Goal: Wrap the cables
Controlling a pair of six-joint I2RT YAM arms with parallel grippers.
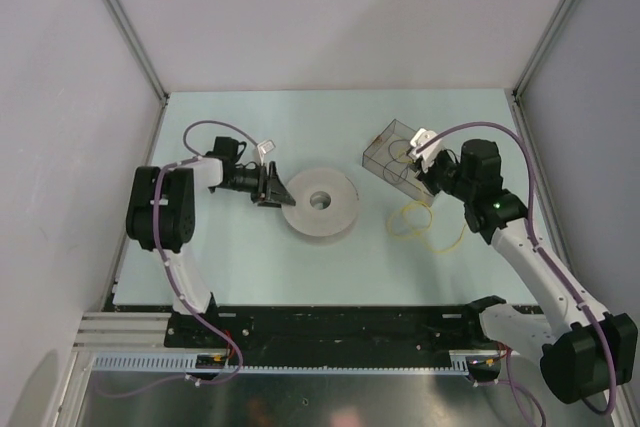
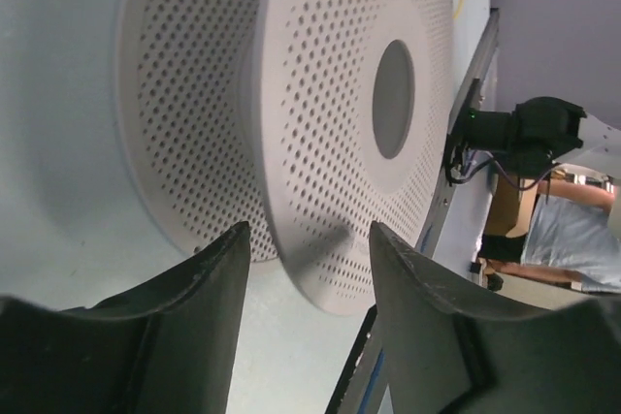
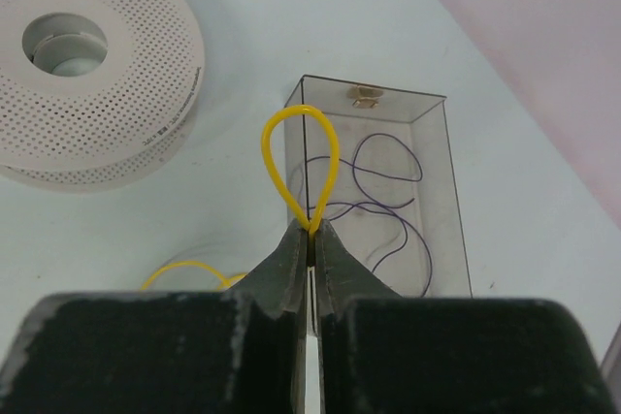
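Observation:
A white perforated spool (image 1: 320, 204) lies flat in the middle of the table. My left gripper (image 1: 270, 187) sits at its left side, turned sideways. In the left wrist view the spool (image 2: 330, 94) fills the frame, and my left gripper (image 2: 309, 239) is open with one flange rim between its fingers (image 2: 218, 278). My right gripper (image 3: 310, 232) is shut on a yellow cable, whose loop (image 3: 301, 157) stands up from the tips. More of the yellow cable (image 1: 425, 222) lies in loose loops on the table below my right gripper (image 1: 420, 159).
A clear plastic box (image 1: 392, 159) stands at the back right, under the right gripper. It (image 3: 441, 201) holds thin purple wires (image 3: 388, 186). Grey walls close in the table on three sides. The spool (image 3: 87, 55) is to the left of the box.

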